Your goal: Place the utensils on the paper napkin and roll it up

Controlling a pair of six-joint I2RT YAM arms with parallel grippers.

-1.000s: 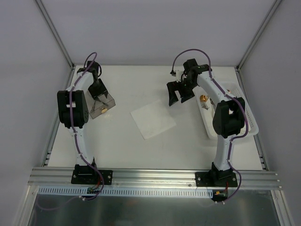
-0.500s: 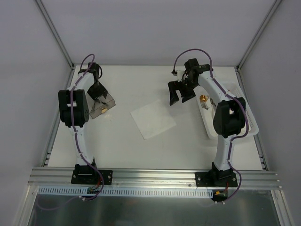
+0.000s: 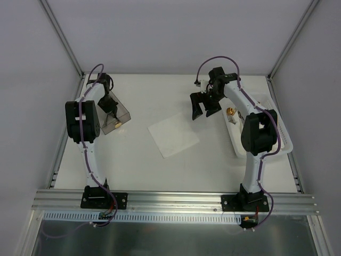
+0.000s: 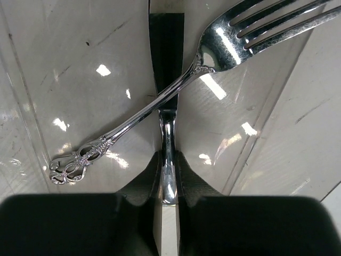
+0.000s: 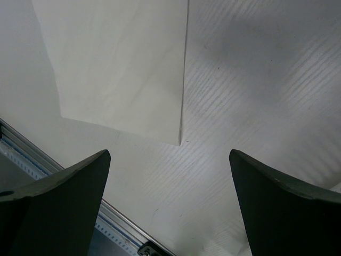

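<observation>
Left hand (image 3: 108, 103) farther; box (image 3: 123, 113): fork (image 4: 160, 101), knife (image 4: 168, 136)

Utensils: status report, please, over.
Left gripper shut on a utensil in the clear box. Right gripper open, empty. Napkin bare. Fork crosses the gripped utensil.

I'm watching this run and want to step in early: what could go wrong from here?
1. The fork lies across the slim utensil that the left fingers pinch; lifting may drag or flip it inside the clear box.
2. The pinch seems near that utensil's end, so it might swing or slip before reaching the napkin.
</observation>
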